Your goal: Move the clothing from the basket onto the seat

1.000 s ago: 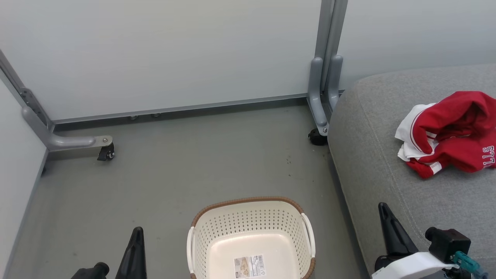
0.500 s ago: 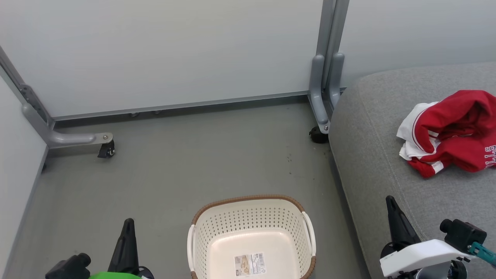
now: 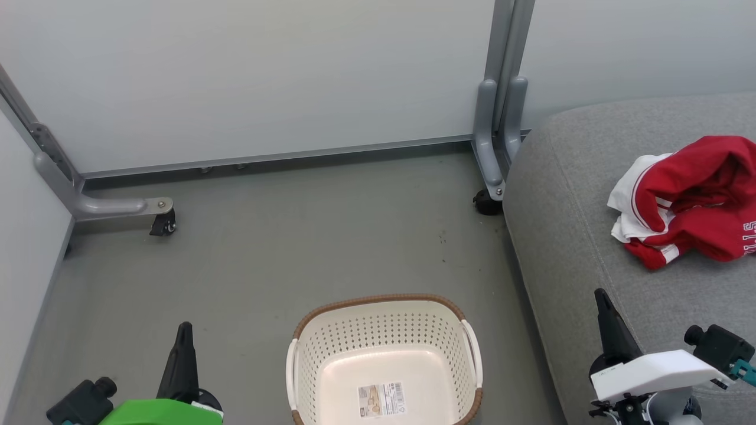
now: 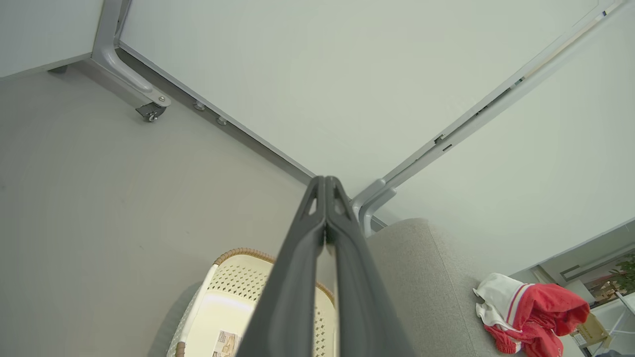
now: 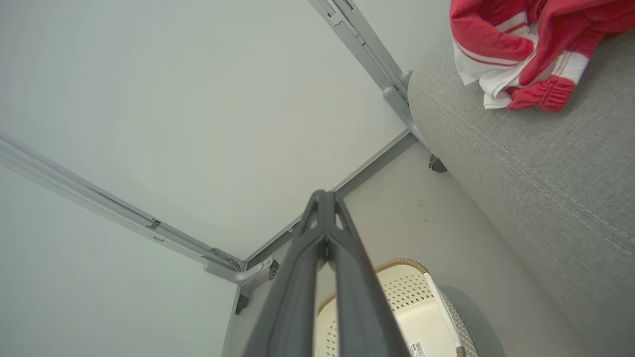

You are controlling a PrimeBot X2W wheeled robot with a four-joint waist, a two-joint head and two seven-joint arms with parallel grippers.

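Note:
The red and white clothing (image 3: pixel 688 200) lies in a bunched heap on the grey seat (image 3: pixel 590 248) at the right; white lettering shows at its right edge. On the floor in front of me the cream basket (image 3: pixel 384 360) holds nothing, and only the label sticker (image 3: pixel 382 400) shows on its base. My left gripper (image 3: pixel 184 327) is shut, low at the left of the basket, fingers pointing up the head view. My right gripper (image 3: pixel 601 295) is shut too, over the seat's front edge. The wrist views show the clothing (image 4: pixel 531 312) (image 5: pixel 521 49), the basket (image 4: pixel 233 302) (image 5: pixel 412 307) and each gripper's tips (image 4: pixel 325 181) (image 5: pixel 324 194) pressed together.
Pale partition panels (image 3: pixel 248 77) close the far side and the left. Their grey metal feet with castors (image 3: pixel 162 224) (image 3: pixel 487 203) stand on the grey floor (image 3: pixel 283 248). The seat's rounded edge (image 3: pixel 520 195) sits close to the right castor.
Both arms have moved slightly apart in the head view, the left one sliding left and the right one right. The head view has shifted slightly. Clothing and basket have not moved.

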